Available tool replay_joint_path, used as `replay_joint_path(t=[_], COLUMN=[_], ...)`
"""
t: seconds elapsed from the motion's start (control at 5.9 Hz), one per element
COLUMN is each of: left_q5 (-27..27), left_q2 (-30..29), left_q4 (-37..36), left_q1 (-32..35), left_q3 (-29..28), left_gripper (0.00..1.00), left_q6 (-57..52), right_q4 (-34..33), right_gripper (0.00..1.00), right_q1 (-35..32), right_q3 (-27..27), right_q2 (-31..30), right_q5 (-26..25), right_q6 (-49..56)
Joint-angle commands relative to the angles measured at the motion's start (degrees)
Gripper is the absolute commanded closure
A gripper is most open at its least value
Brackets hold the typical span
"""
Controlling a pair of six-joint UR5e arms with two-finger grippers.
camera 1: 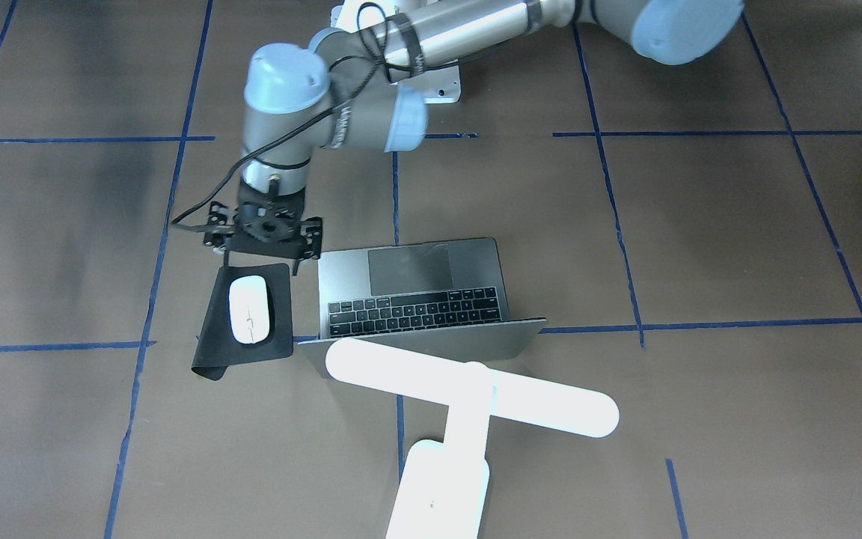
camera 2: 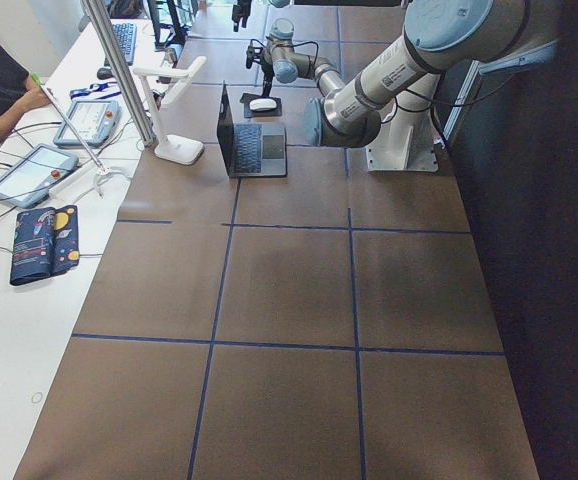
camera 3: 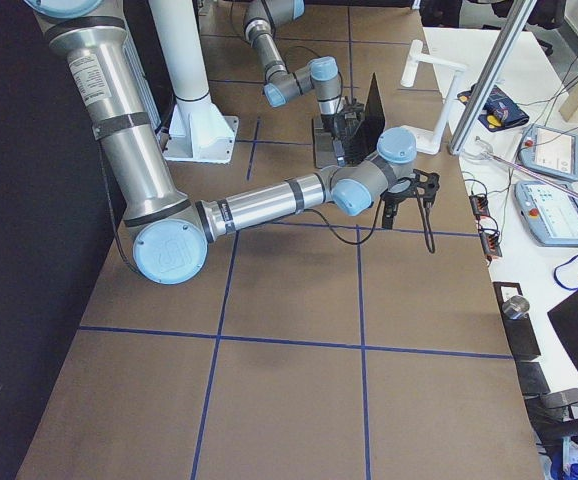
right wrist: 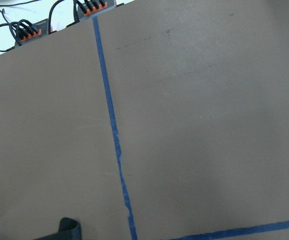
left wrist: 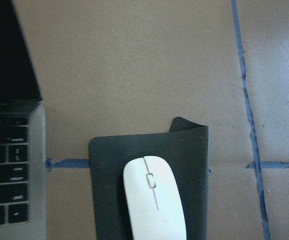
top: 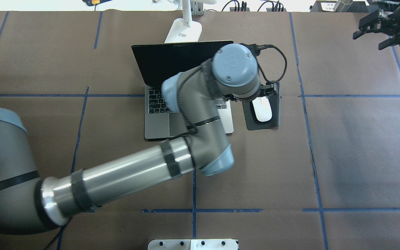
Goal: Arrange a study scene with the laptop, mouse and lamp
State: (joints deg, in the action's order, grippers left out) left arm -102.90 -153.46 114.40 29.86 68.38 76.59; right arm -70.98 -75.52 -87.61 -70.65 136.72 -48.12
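Note:
The laptop (camera 1: 416, 281) stands open at mid-table, its keyboard towards the robot. The white mouse (camera 1: 248, 309) lies on a black mat (camera 1: 281, 299) beside it, and shows in the left wrist view (left wrist: 154, 200). The white lamp (camera 1: 468, 389) stands behind the laptop lid, its bar head over the lid edge. My left gripper (camera 1: 261, 262) hovers over the mat's near edge, just short of the mouse, fingers apart and empty. My right gripper (top: 384, 27) is open and empty, raised at the far right of the table.
One far corner of the mat (camera 1: 210, 367) curls up. The white bolted pedestal block (top: 193, 244) sits at the robot's edge. A white side table with tablets (camera 2: 34, 170) and a person runs along the far side. Blue tape lines cross the brown table (top: 359, 156).

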Motion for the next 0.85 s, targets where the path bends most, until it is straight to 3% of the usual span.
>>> replay_joint_path(t=[0.0, 0.17, 0.34, 0.68], left_q5=[-6.06, -9.47, -12.12, -14.25], left_q2=[16.45, 20.18, 25.18, 37.13], left_q4=[-2.87, -4.26, -4.54, -4.98], left_q1=[3.7, 6.67, 9.49, 14.15], left_q3=[20.56, 25.0, 28.53, 32.76], left_gripper=[0.0, 0.0, 0.0, 0.0], left_q6=[-0.39, -0.48, -5.17, -21.14], right_q4=[-4.85, -4.87, -4.96, -4.87], right_gripper=[0.0, 0.0, 0.0, 0.0], right_q1=[-4.87, -7.59, -7.88, -8.06], right_q3=[-0.28, -0.81, -0.64, -2.03], right_q2=[-1.23, -6.29, -10.17, -13.27], right_q5=[2.75, 6.16, 6.28, 5.76], right_q6=[10.81, 18.6, 26.68, 30.1])
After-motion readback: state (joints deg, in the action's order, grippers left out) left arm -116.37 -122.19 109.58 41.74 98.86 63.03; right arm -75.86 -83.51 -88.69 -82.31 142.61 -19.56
